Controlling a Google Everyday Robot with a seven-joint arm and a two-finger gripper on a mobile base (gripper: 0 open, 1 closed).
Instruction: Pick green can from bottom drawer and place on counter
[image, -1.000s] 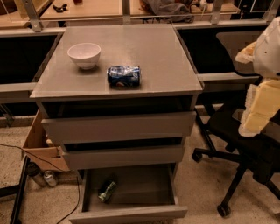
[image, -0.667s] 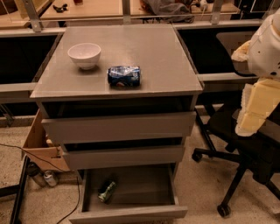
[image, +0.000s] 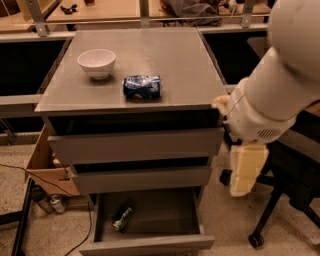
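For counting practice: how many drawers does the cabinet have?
3: top drawer, middle drawer below it, bottom drawer pulled out with the green can inside. The gripper hangs right of them.

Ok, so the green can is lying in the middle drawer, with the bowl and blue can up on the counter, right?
Wrong drawer: the camera view shows the green can lying in the open bottom drawer. The white bowl and blue can are on the counter. The claw hangs to the right of the counter, above its level.
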